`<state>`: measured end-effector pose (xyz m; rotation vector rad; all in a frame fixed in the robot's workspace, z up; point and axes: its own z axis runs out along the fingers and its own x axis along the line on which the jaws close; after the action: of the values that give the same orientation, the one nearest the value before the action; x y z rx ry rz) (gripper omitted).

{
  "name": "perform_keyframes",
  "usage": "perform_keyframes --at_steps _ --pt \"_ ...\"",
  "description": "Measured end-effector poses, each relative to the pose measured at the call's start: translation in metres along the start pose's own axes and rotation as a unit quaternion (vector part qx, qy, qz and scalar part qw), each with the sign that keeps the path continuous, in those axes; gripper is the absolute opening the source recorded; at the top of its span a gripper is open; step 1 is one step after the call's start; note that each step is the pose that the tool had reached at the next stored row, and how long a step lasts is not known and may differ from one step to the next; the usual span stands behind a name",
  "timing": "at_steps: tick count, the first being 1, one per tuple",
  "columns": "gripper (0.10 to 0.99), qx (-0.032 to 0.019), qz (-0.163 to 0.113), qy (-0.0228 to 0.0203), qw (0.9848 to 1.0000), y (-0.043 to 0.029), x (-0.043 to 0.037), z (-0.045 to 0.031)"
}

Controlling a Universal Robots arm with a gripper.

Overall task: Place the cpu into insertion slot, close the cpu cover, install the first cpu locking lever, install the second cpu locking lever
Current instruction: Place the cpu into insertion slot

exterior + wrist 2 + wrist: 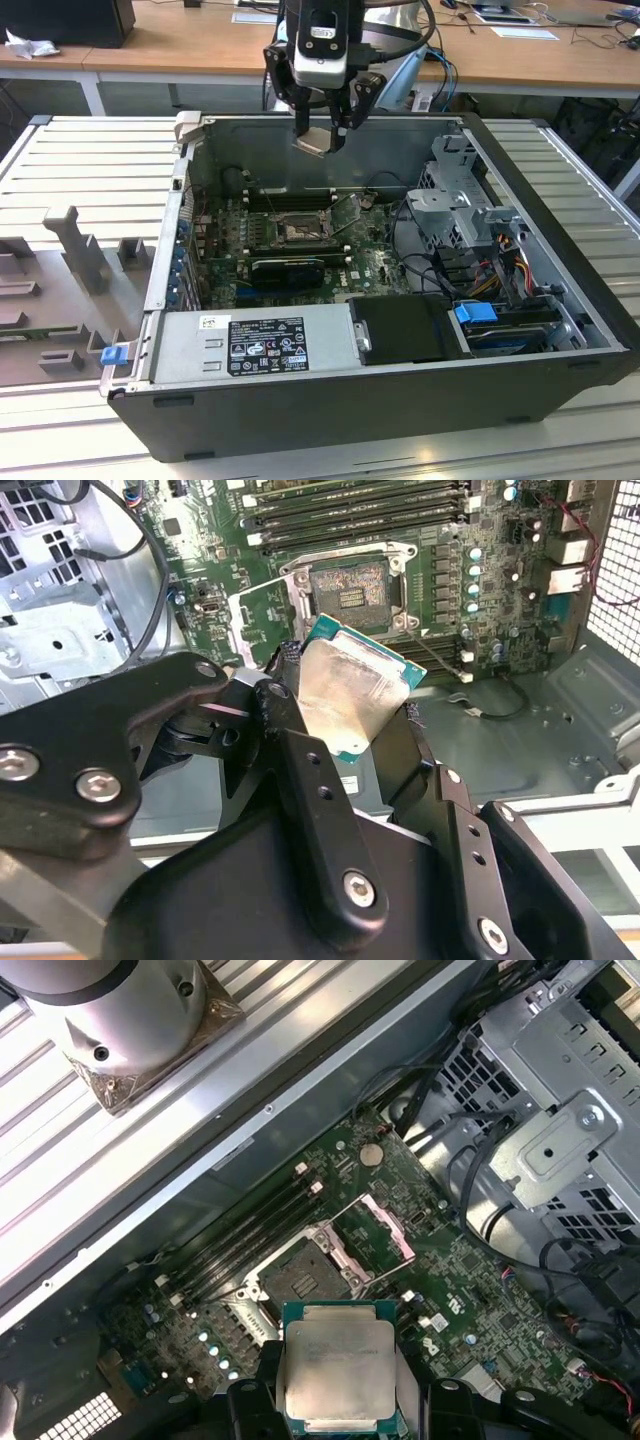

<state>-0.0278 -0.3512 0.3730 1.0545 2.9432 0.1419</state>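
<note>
Exterior view: the black pincer [322,132] is clenched on the small flat square silvery-beige cpu [316,142], tilted, near the far wall of the open dark computer case [400,420] and well above the square dark metal-rimmed insertion slot [288,229] in the green circuit board [375,263].

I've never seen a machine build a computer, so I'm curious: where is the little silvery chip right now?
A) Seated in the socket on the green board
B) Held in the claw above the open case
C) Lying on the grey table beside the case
B: in the exterior view the claw grips the cpu above the case, and in the first wrist view the insertion slot sits bare.
</note>
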Motion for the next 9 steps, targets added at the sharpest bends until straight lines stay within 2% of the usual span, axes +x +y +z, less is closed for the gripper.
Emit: perform_keyframes --at_steps 9 --pt "0.529 -0.0004 0.020 -0.0018 0.9998 0.0000 0.0000 0.0000"
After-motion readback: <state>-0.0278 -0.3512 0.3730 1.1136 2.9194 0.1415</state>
